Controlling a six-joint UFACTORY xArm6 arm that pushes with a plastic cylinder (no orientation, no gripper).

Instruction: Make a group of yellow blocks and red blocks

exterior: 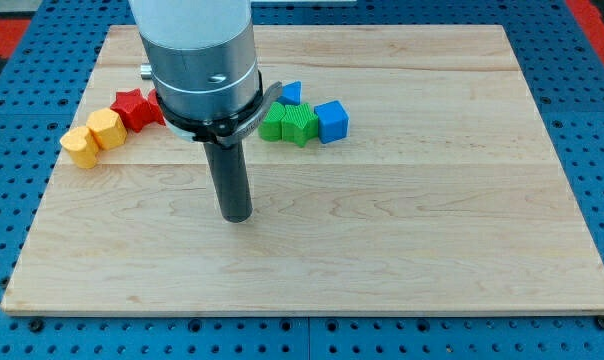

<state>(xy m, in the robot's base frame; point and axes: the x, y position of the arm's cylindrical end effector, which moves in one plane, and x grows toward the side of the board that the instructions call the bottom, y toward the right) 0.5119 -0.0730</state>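
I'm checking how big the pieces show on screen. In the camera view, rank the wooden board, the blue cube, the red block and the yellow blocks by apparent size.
1. Wooden board, by far the largest.
2. Yellow blocks, taken as a touching pair.
3. Blue cube and red block: they look alike, and the arm partly hides the red one, so I won't rank them.
My tip touches none.

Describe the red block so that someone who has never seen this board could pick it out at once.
Start at the wooden board and go to its upper corner on the view's left, where a small cluster lies left of the arm's grey housing. Two yellow blocks sit lower left, and the red block touches them at upper right. It is the cluster's only red piece with a pointed, star-like outline.
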